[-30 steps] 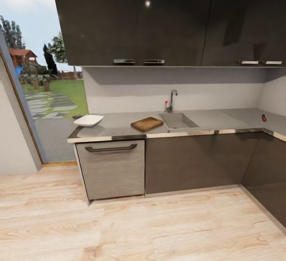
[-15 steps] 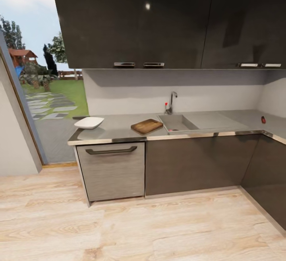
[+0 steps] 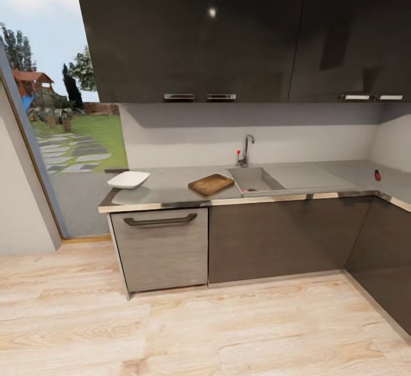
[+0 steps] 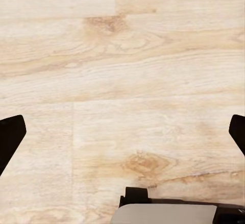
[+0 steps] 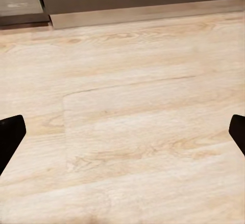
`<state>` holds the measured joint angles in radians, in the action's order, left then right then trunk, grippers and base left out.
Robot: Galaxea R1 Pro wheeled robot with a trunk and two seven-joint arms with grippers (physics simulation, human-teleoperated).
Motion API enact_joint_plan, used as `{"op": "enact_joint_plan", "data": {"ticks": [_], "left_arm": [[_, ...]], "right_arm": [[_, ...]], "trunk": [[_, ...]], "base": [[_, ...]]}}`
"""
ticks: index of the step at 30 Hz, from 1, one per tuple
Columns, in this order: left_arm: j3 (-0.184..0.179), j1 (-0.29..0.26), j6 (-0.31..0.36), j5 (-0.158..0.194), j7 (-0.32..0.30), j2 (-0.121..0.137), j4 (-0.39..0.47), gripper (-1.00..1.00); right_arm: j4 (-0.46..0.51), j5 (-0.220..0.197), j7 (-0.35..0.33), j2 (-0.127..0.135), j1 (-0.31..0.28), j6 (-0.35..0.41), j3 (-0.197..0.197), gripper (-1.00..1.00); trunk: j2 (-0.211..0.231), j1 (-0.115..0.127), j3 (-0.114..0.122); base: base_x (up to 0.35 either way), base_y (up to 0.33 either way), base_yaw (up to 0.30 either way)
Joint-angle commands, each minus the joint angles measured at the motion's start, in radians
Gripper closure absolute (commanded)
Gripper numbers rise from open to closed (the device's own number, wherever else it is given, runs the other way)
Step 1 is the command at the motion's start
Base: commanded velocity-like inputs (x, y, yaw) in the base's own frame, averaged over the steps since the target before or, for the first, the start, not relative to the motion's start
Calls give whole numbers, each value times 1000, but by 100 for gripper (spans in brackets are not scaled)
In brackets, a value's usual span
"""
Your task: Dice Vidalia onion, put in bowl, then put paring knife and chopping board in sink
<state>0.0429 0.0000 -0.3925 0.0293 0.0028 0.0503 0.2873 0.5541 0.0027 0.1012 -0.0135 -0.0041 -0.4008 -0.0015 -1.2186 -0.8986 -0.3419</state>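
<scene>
We face the sink (image 3: pixel 255 178), onion (image 3: pixel 245 190) inside it, chopping board (image 3: pixel 211 184) just beside. Left gripper (image 4: pixel 122 132) and right gripper (image 5: pixel 122 132) hang released. Next: approach.

no readable text, label, brand, number or sign stands on anything in these pictures.
</scene>
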Motion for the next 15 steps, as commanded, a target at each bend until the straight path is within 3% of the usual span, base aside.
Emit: {"op": "enact_joint_plan", "data": {"ticks": [1, 15], "left_arm": [[0, 0, -2, 3, 0, 0, 0, -100], [0, 0, -2, 3, 0, 0, 1, -100]], "right_arm": [[-1, 0, 3, 0, 0, -3, 0, -100], [-2, 0, 3, 0, 0, -3, 0, -100]], "trunk": [[7, 4, 2], [105, 58, 46]], "base": [[0, 0, 0], [0, 0, 0]]}}
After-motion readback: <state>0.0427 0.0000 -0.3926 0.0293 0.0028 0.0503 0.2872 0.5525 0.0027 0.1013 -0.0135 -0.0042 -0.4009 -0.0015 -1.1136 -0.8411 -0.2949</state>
